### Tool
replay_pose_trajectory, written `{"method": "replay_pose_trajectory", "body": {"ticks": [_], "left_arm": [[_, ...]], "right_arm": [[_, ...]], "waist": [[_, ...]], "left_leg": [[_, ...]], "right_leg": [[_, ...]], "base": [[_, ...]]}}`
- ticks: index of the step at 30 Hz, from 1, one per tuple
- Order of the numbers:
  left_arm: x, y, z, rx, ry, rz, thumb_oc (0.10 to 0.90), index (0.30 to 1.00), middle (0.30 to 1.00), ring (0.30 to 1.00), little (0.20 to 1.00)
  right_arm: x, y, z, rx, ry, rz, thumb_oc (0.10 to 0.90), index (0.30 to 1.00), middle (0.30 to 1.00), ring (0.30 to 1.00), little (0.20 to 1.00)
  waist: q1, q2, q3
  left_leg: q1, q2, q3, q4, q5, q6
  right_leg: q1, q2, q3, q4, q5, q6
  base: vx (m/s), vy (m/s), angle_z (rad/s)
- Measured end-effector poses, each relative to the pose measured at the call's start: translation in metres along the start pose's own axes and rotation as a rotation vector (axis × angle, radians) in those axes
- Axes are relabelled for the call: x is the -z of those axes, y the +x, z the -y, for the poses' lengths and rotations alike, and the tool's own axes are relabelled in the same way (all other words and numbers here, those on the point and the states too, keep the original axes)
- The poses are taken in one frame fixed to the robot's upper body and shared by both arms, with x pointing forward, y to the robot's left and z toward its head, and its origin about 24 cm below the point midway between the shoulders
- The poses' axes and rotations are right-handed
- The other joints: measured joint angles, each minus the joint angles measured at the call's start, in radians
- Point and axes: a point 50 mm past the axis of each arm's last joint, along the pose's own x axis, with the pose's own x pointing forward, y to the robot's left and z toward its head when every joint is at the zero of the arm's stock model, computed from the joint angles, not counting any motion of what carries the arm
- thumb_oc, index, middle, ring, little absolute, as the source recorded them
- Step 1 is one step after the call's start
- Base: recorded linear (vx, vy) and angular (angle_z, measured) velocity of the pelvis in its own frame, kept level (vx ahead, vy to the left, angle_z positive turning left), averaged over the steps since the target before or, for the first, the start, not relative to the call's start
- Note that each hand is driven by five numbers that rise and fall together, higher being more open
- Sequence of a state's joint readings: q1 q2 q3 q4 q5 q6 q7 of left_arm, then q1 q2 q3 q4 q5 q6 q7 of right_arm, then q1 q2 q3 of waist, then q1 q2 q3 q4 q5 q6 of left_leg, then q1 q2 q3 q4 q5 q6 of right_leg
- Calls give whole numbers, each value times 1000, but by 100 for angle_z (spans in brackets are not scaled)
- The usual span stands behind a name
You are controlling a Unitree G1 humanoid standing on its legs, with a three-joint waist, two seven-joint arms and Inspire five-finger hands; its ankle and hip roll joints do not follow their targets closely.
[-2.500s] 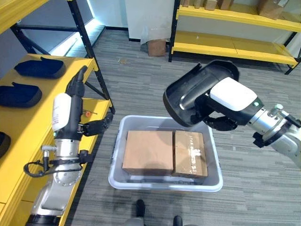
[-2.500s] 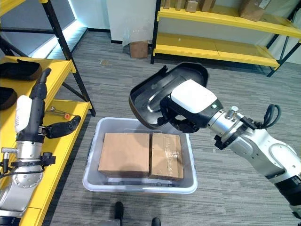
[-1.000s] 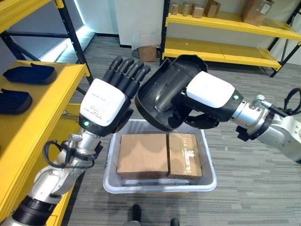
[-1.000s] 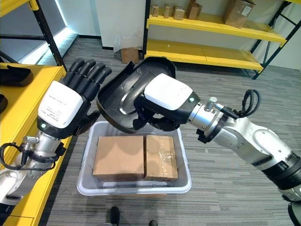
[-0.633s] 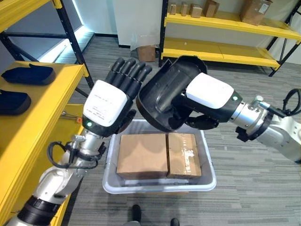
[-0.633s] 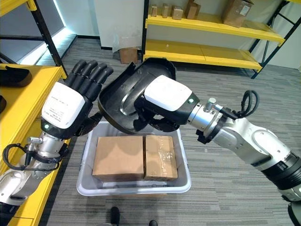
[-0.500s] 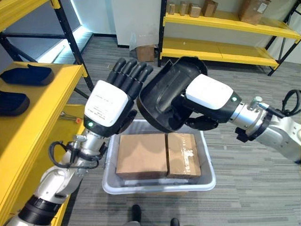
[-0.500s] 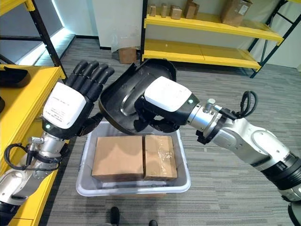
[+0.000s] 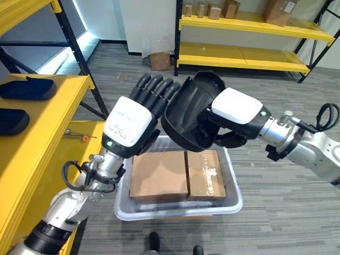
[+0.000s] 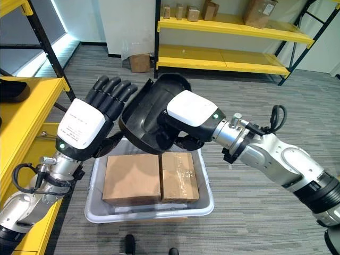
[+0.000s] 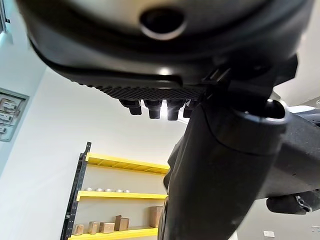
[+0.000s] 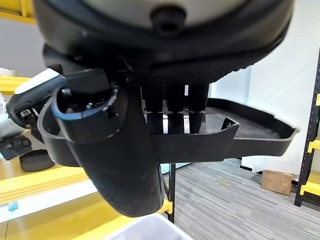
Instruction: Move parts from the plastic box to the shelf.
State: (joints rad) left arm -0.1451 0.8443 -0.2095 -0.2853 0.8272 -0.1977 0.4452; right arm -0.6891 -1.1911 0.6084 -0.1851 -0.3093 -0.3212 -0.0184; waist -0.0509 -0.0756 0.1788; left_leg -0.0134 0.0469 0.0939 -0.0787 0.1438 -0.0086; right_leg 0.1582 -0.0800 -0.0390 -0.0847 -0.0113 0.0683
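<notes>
Mid-frame, above the box (image 9: 231, 197), the right hand (image 9: 237, 113) has its fingers (image 12: 176, 107) curled over the rim of the black part (image 9: 191, 114). The left hand (image 9: 130, 125), fingers straight, stands just beside it. The hold is on one edge only, so the part could twist free or clip the shelf (image 9: 50, 114) at left.

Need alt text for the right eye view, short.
The robot's right hand holds a black plastic part above a grey plastic box of cardboard boxes on the floor. Its left hand is raised, fingers straight, beside the part, with a yellow shelf at left.
</notes>
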Motion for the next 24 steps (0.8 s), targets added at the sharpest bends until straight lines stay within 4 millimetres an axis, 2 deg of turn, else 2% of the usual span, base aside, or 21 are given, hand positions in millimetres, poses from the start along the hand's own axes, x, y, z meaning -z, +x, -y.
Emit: {"method": "replay_pose_trajectory", "body": {"ticks": [10, 24], "left_arm": [[-5, -1, 3, 28, -20, 33, 900, 1000, 1000, 1000, 1000], [-9, -2, 6, 42, -38, 53, 900, 1000, 1000, 1000, 1000]], "right_arm": [[8, 0, -5, -6, 17, -38, 400, 300, 300, 300, 300], [32, -4, -18, -25, 52, -166, 400, 300, 300, 300, 300]], "waist": [[0, 1, 0], [0, 4, -2]], "left_leg": [[0, 0, -1, 0, 0, 0], [1, 0, -2, 0, 0, 0]], "right_leg": [[1, 0, -1, 0, 0, 0], [2, 0, -2, 0, 0, 0]], "base": [[0, 0, 0], [0, 0, 0]]}}
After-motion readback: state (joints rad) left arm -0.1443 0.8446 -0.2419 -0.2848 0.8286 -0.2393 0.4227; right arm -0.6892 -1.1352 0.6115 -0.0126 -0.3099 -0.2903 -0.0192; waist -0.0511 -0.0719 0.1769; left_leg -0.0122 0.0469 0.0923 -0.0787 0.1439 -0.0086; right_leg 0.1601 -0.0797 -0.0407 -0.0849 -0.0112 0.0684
